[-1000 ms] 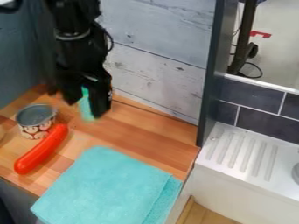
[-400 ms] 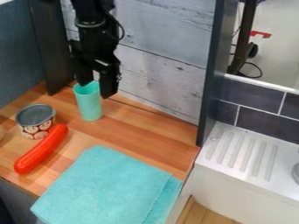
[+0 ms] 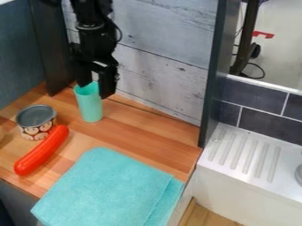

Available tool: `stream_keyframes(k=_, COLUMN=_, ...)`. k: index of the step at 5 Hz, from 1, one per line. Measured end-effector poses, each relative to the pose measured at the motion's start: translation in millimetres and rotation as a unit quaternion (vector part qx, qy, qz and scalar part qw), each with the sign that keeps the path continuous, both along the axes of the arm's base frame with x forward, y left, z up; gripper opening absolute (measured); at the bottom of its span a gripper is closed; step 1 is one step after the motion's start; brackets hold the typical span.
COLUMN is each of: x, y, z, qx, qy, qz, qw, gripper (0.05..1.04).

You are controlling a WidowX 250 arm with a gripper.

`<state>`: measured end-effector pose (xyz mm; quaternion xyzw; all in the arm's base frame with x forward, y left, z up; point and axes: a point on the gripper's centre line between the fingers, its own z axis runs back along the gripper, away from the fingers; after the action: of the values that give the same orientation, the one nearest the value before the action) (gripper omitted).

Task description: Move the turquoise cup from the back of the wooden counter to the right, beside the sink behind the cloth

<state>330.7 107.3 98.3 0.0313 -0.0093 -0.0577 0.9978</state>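
Camera view: gripper [image 3: 95, 91], fingers wide apart, at turquoise cup [image 3: 90, 108]; tin [image 3: 37, 122], red sausage [image 3: 41, 151], folded towel [image 3: 109, 190] nearby.

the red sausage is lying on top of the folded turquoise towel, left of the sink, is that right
Not quite: the camera view shows the red sausage lying on the wooden counter, beside the folded turquoise towel; it is left of the sink.

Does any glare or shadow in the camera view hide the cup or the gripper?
Camera view: no glare hides the teal cup; the black gripper is dark, with little surface detail; light is soft on the wooden counter; the white ribbed drainer looks brightest.
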Motion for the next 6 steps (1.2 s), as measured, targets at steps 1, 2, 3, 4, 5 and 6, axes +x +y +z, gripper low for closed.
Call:
stream_keyframes(k=1, x=1.5, y=8.8, z=-10.7, qx=0.001, qy=0.013, qz=0.011, qw=0.9999, gripper=1.001)
stream_keyframes(k=2, x=1.9, y=10.4, z=-12.2, qx=0.005, qy=0.013, qz=0.018, qw=0.9997, gripper=1.001)
stream_keyframes(k=3, x=6.0, y=11.6, z=-16.6, qx=0.006, qy=0.01, qz=0.023, qw=0.9997, gripper=1.0)
stream_keyframes(k=4, x=9.1, y=11.3, z=-17.1, qx=0.005, qy=0.0, qz=0.026, qw=0.9996, gripper=1.0)
stream_keyframes(k=5, x=14.0, y=11.0, z=-23.3, qx=-0.001, qy=-0.009, qz=0.036, qw=0.9993, gripper=1.001)
stream_keyframes(k=6, x=16.8, y=11.8, z=-24.0, qx=0.001, qy=-0.018, qz=0.046, qw=0.9988, gripper=1.001)
